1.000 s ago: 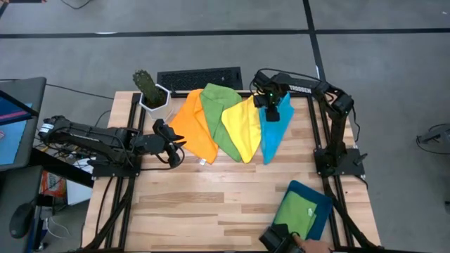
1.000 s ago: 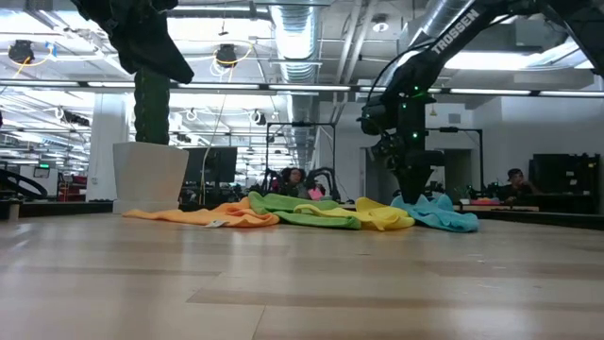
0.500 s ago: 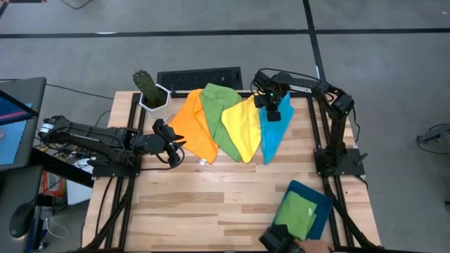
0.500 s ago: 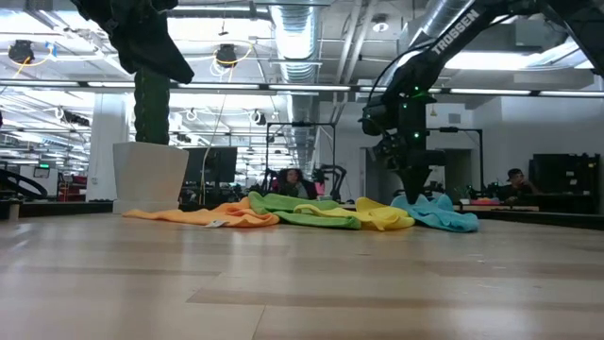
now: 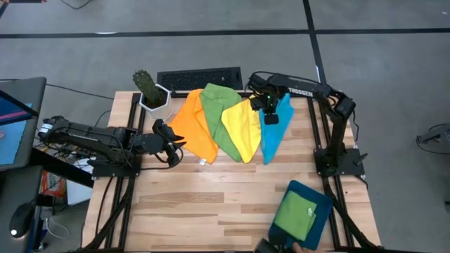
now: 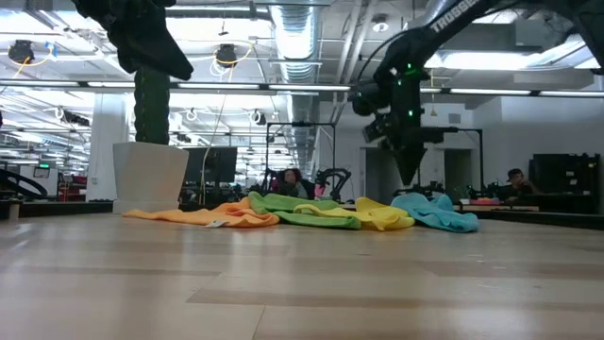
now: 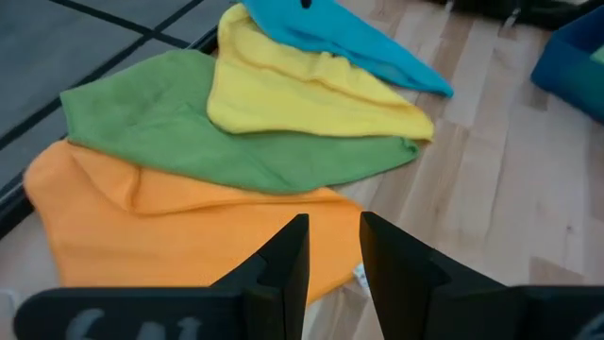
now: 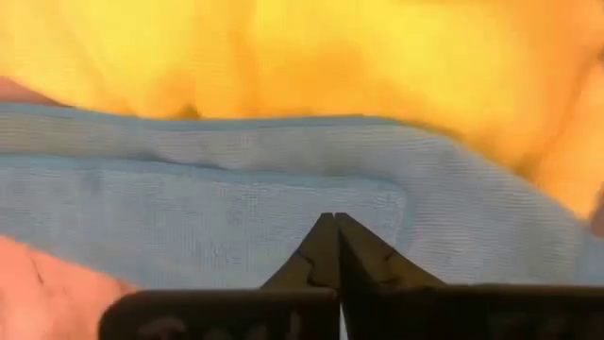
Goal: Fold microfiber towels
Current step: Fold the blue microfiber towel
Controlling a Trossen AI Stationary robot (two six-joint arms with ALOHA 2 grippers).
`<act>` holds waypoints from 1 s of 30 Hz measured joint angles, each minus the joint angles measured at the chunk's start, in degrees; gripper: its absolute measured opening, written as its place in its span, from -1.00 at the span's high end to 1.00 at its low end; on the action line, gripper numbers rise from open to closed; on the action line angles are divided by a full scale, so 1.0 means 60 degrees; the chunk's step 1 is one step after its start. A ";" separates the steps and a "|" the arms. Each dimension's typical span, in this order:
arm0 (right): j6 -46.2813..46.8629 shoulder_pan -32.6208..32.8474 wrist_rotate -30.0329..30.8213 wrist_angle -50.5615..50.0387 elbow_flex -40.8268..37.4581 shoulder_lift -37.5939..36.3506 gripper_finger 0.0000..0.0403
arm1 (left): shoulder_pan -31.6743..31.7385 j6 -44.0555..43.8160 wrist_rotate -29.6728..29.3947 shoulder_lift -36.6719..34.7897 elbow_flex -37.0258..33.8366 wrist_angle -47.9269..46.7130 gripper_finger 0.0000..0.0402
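Five towels (image 5: 242, 126), it seems; one tray (image 5: 324, 214), one potted cactus (image 5: 149, 90), one keyboard (image 5: 199, 78).

Bare wood is lying open across the middle and near side of the table (image 5: 211, 204). The towels (image 5: 225, 123) are crowding the far edge, a potted cactus (image 5: 149, 90) is standing at the far left corner, and a teal tray (image 5: 320, 218) is blocking the near right corner.
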 joint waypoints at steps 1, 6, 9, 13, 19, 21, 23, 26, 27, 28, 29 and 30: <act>-0.0157 0.0022 0.0010 -0.0060 0.0114 -0.0078 0.81 | 0.0000 0.0000 0.0029 0.0004 0.0000 -0.0010 0.56; -0.1763 0.0098 0.0514 -0.0742 0.0456 -0.0151 0.39 | 0.0000 0.0187 -0.0027 -0.0081 0.0000 0.0091 0.56; -0.2541 0.0128 0.0816 -0.0487 0.0246 -0.0151 0.16 | 0.0000 0.0215 -0.0167 -0.0087 0.0000 0.0189 0.56; -0.3334 0.0128 0.1248 -0.0078 -0.0250 -0.0140 -0.07 | 0.0000 0.0220 -0.0354 -0.0087 0.0000 0.0178 0.56; -0.4055 0.0128 0.1494 0.0527 -0.0781 -0.0133 -0.19 | 0.0000 0.0324 -0.0979 -0.0087 0.0000 0.0179 0.56; -0.4154 0.0084 0.1433 0.0645 -0.0893 -0.0133 -0.19 | 0.0000 0.0324 -0.1044 -0.0087 0.0000 0.0179 0.56; -0.4369 0.0043 0.1460 0.0675 -0.0992 -0.0133 -0.19 | 0.0011 0.0324 -0.1048 -0.0087 0.0000 0.0179 0.56; -0.4482 -0.0045 0.1454 0.1012 -0.1135 -0.0133 -0.19 | 0.0087 0.0303 -0.1042 -0.0087 0.0000 0.0179 0.56; -0.4514 -0.0065 0.1457 0.1132 -0.1196 -0.0133 -0.19 | 0.0121 0.0290 -0.1045 -0.0087 0.0000 0.0179 0.56; -0.4549 -0.0073 0.1450 0.1217 -0.1249 -0.0133 -0.19 | 0.0140 0.0285 -0.1050 -0.0087 0.0000 0.0177 0.56; -0.4617 -0.0076 0.1438 0.1332 -0.1314 -0.0133 -0.19 | 0.0165 0.0285 -0.1052 -0.0087 0.0000 0.0175 0.56; -0.4711 -0.0081 0.1421 0.1425 -0.1378 -0.0133 -0.19 | 0.0196 0.0290 -0.1051 -0.0087 0.0000 0.0176 0.56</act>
